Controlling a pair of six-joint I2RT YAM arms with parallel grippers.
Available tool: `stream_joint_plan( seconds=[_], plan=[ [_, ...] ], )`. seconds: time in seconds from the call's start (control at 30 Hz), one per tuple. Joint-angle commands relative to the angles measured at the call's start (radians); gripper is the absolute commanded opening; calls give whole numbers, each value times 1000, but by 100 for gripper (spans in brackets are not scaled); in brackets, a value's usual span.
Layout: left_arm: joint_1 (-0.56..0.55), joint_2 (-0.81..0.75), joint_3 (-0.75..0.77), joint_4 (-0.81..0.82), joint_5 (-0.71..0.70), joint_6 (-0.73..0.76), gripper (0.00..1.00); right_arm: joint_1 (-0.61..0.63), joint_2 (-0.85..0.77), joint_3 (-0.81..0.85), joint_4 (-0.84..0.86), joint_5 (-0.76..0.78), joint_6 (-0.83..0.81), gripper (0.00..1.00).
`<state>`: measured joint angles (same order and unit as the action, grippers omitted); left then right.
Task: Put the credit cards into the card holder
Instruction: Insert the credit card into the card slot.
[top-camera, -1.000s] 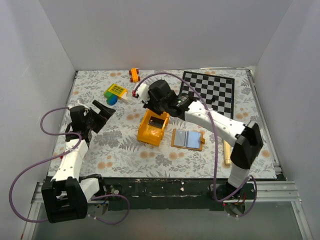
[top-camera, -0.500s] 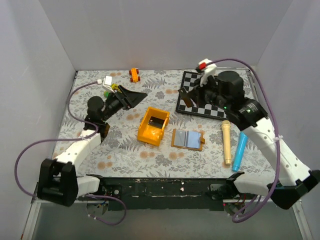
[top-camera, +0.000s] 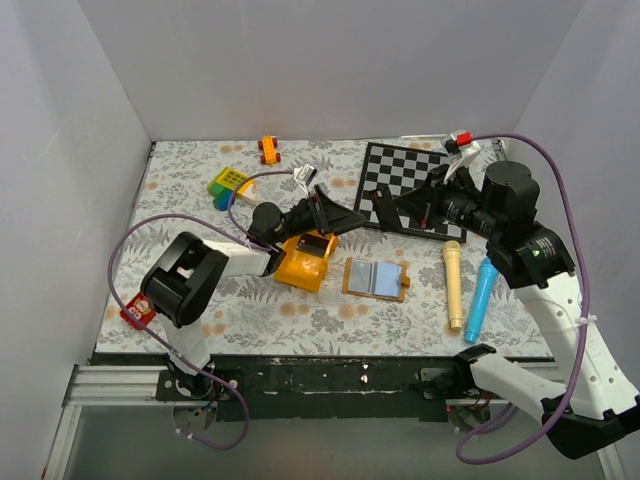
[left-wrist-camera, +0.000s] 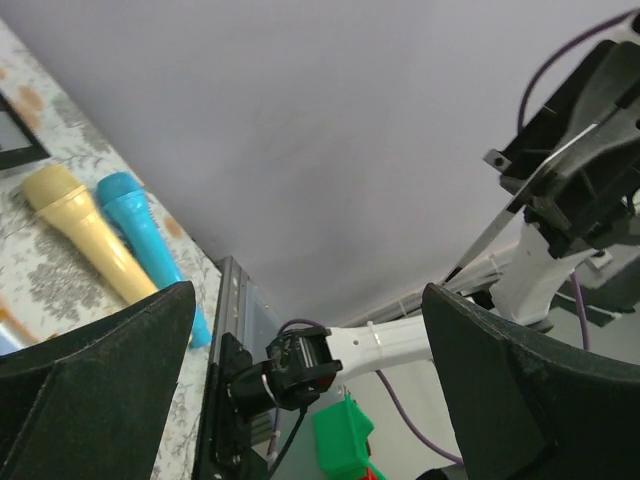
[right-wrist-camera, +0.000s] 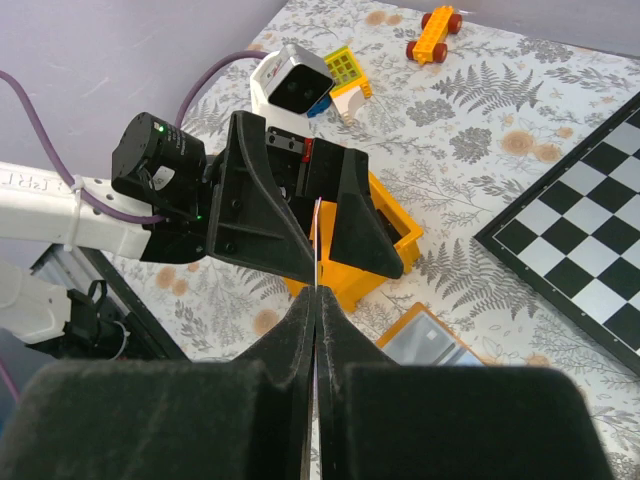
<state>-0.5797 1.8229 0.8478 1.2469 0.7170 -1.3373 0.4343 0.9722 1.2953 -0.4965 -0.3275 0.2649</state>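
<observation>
Card holder (top-camera: 375, 279) lies open on the counter (top-camera: 250, 300), blue-grey inside up. It's nearer than both claws and neither one touches it. A bit further back, the left claw (left-wrist-camera: 308, 300) hangs over the yellow bin (top-camera: 290, 268), fingers spread wide with nothing between them. 1 flat black card (top-camera: 315, 244) lies in the bin under it. Right claw (right-wrist-camera: 316, 292) is pinched tight on 1 credit card (left-wrist-camera: 500, 224), which points edge-on at the left claw's gap. That claw is up by the chequered board (top-camera: 425, 180).

Tan card holder (top-camera: 376, 279) lies open flat just right of the yellow bin (top-camera: 300, 265). One black credit card (top-camera: 315, 243) lies in the bin; a second card (right-wrist-camera: 316, 235) is clamped edge-on in the right pincer (right-wrist-camera: 316, 292).
</observation>
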Motion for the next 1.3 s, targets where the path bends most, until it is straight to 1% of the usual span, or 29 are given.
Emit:
stream_joint_plan(
  seconds=[0.0,0.17,0.3,0.4,0.83,1.0,1.03,1.2,1.27],
  plan=[
    [-23,-51,56,425,-20,9,98,-16,-21,2,55,-58,46,1],
    [-26,-83,40,425,-44,41,97,-26,-23,-7,68,-62,66,1],
    [-39,-99,42,424,-50,56,87,-40,-18,-27,110,-105,109,1],
    [-49,-103,54,425,-51,59,84,-46,-6,-34,136,-128,138,1],
    [-58,-183,62,424,-51,73,81,-52,-3,-53,167,-154,174,1],
    [-66,-185,69,424,-48,69,71,-54,0,-60,187,-173,189,1],
    [-68,-183,73,421,-45,69,70,-54,2,-62,191,-179,194,1],
    [-83,-189,85,396,-30,89,61,-54,5,-73,216,-196,208,1],
    [-85,-192,85,399,-30,90,59,-54,6,-77,217,-199,211,1]
  ],
)
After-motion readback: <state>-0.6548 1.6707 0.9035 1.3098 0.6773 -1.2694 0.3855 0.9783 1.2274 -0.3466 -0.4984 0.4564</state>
